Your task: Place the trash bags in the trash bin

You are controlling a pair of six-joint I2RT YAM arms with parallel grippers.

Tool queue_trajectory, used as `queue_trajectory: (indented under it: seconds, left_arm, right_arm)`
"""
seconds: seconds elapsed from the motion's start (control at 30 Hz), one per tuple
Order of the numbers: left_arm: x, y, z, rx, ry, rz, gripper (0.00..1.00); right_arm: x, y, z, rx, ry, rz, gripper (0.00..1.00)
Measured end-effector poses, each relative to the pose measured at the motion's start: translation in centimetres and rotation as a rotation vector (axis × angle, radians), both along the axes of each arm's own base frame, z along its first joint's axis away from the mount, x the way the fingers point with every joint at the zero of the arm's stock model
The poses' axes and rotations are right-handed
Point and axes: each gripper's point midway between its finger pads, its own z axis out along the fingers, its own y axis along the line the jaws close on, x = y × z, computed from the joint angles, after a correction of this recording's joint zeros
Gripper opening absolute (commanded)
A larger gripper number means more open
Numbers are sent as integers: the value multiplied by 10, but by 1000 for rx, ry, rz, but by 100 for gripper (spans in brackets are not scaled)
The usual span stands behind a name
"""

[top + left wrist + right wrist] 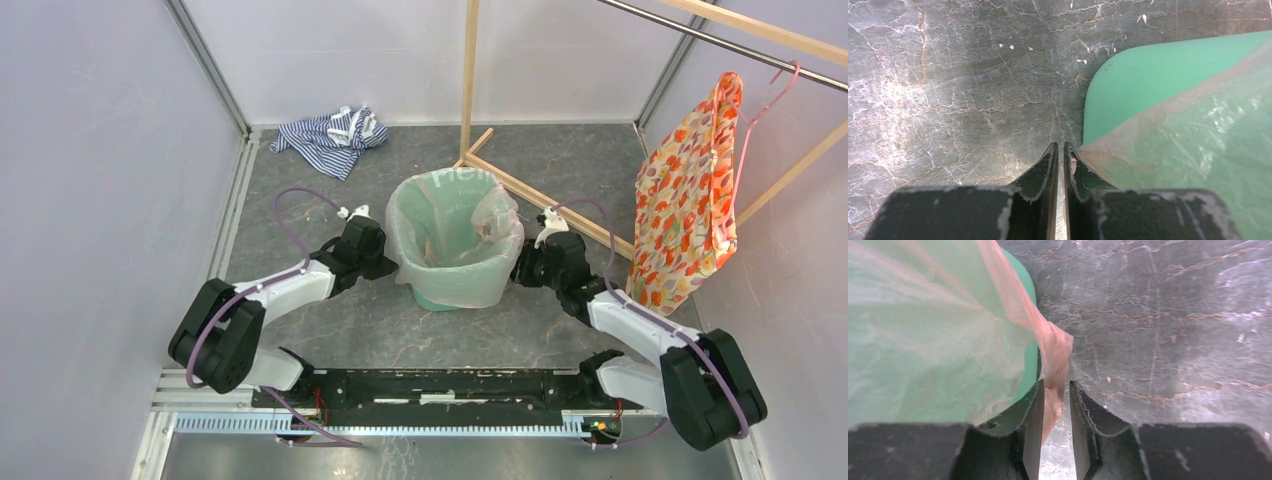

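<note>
The mint-green trash bin [436, 296] stands upright mid-floor, lined by the pale pink translucent trash bag [470, 268], whose top is folded down over the rim and outer wall. My left gripper [388, 262] sits low against the bin's left side. In the left wrist view its jaws [1060, 146] stand a narrow slit apart with only floor between them; the bag's edge [1193, 145] lies just right of them over the bin [1158, 70]. My right gripper [522, 262] is at the bin's right side, open [1054, 384], a loose pink bag fold [1055, 347] hanging in the gap, unpinched.
A blue-white striped cloth [330, 135] lies at the back left. An orange floral garment [690, 200] hangs on a pink hanger at the right. A wooden frame post [468, 75] and its diagonal base bar stand just behind the bin. White walls close both sides.
</note>
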Motion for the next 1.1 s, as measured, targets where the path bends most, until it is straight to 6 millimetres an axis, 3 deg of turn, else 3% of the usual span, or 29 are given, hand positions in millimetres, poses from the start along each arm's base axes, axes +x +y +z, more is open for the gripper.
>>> queue_trajectory:
  seconds: [0.17, 0.53, 0.8, 1.1]
  left_arm:
    - [-2, 1, 8, -7, -13, 0, 18]
    - [-6, 12, 20, 15, -32, 28, 26]
    - [-10, 18, 28, 22, -43, 39, 40]
    - [-12, 18, 35, 9, -57, 37, 47]
  right_arm:
    - [-4, -13, 7, -46, -18, -34, 38]
    - [-9, -33, 15, -139, -13, -78, 61]
    - [-8, -39, 33, -164, -42, -90, 63]
    - [-7, -47, 45, -198, -69, -107, 61]
